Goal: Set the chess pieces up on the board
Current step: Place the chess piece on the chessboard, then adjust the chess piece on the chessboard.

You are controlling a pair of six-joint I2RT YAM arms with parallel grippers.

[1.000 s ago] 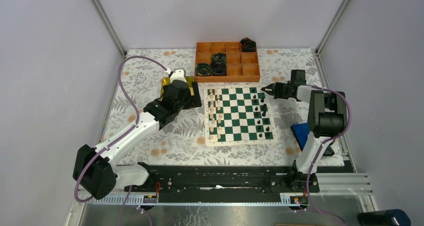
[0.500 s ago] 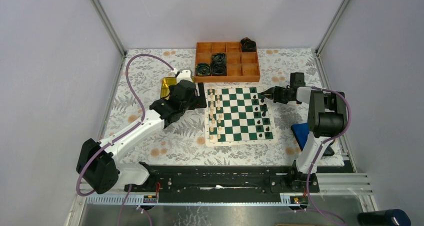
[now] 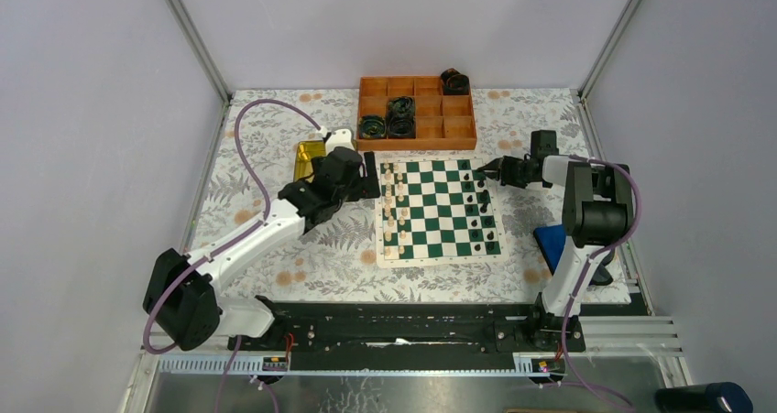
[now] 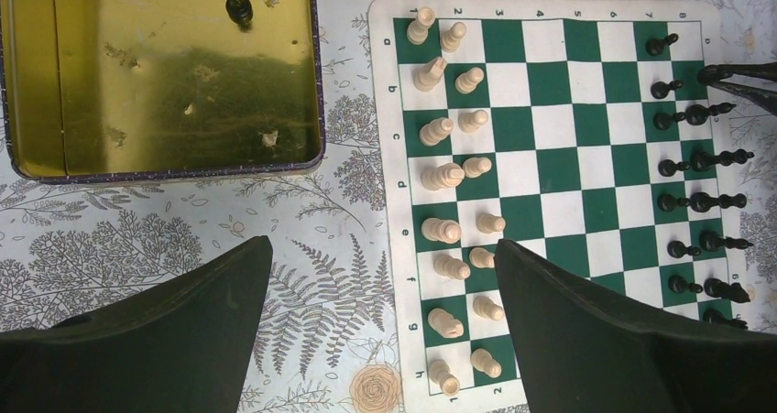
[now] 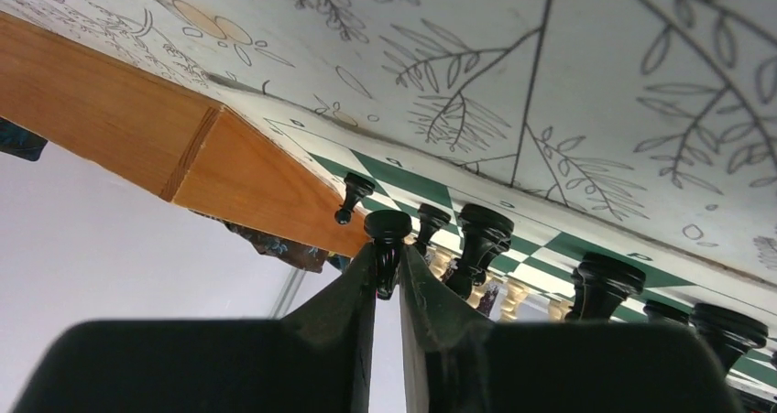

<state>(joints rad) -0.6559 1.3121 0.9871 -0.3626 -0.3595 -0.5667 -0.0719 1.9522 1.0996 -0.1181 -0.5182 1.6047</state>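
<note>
The board (image 3: 438, 213) lies mid-table, green and white. Cream-white chess pieces (image 4: 440, 175) fill its two left columns, and black chess pieces (image 4: 705, 202) stand along its right side. My right gripper (image 5: 388, 250) is at the board's far right corner, shut on a black piece (image 5: 388, 225) whose base is at the board's surface. From the top view that right gripper (image 3: 483, 169) reaches in from the right. My left gripper (image 4: 382, 244) hangs open and holds nothing, above the cloth and the board's left edge; from above the left gripper (image 3: 366, 182) sits beside the yellow tin. One black piece (image 4: 238, 3) stands in that tin.
The shiny yellow tin (image 4: 165, 92) lies open left of the board. An orange compartment tray (image 3: 417, 144) with dark cable rolls (image 3: 400, 115) stands behind the board. A blue object (image 3: 550, 241) lies by the right arm's base. Grey walls close in on both sides.
My left arm has swung right, from over the tin toward the board's left edge. The right gripper has moved slightly left and down onto the board's far right corner.
</note>
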